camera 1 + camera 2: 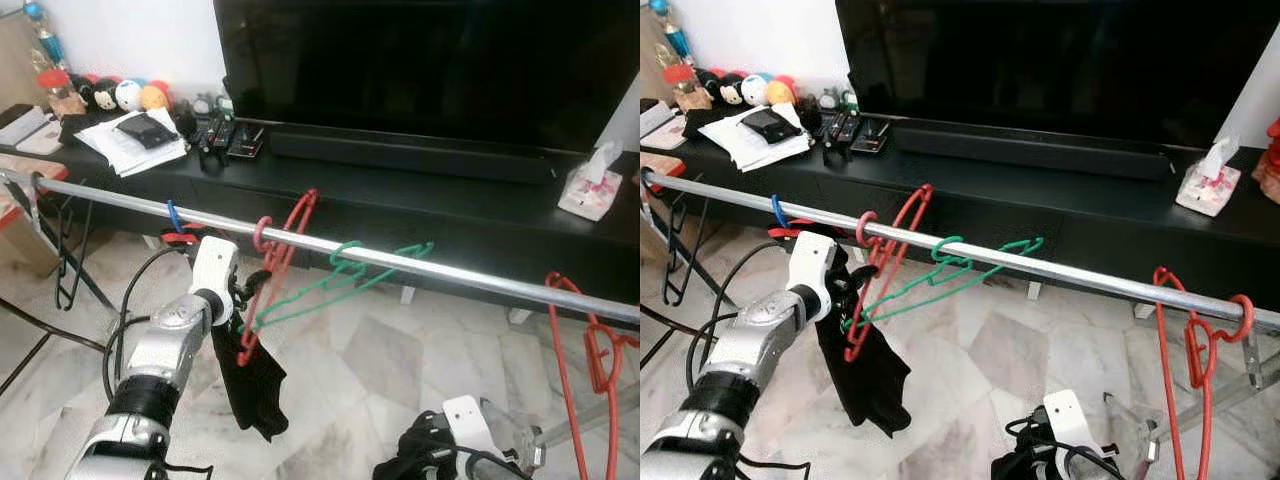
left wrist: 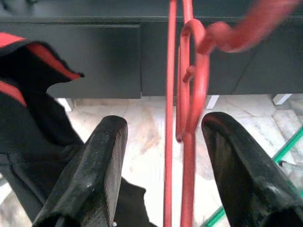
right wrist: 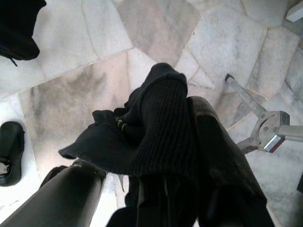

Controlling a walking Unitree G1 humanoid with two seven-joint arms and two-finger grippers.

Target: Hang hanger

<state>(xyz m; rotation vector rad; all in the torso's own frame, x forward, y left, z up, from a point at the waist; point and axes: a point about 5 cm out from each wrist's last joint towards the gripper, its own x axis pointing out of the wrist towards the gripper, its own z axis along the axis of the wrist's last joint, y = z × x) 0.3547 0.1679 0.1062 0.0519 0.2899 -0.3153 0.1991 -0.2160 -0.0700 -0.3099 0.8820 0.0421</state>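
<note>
A red hanger [image 1: 285,235] hangs by its hook on the metal rail [image 1: 450,272], tilted, with a green hanger [image 1: 345,270] beside it. My left gripper [image 1: 238,298] is raised to the red hanger's middle. In the left wrist view, the gripper [image 2: 165,122] is open, with the red hanger's [image 2: 189,94] wires between its fingers [image 2: 94,170]. A black garment with red trim [image 1: 250,385] hangs right below that gripper. Low near the floor, my right gripper [image 3: 147,142] is shut on a bunched black knit cloth [image 3: 156,109].
Another red hanger [image 1: 590,350] hangs at the rail's right end and black hangers [image 1: 65,260] at its left end. Behind the rail stands a black TV console [image 1: 400,190] with a tissue box [image 1: 590,190]. The rack's metal foot [image 3: 265,137] rests on the marble floor.
</note>
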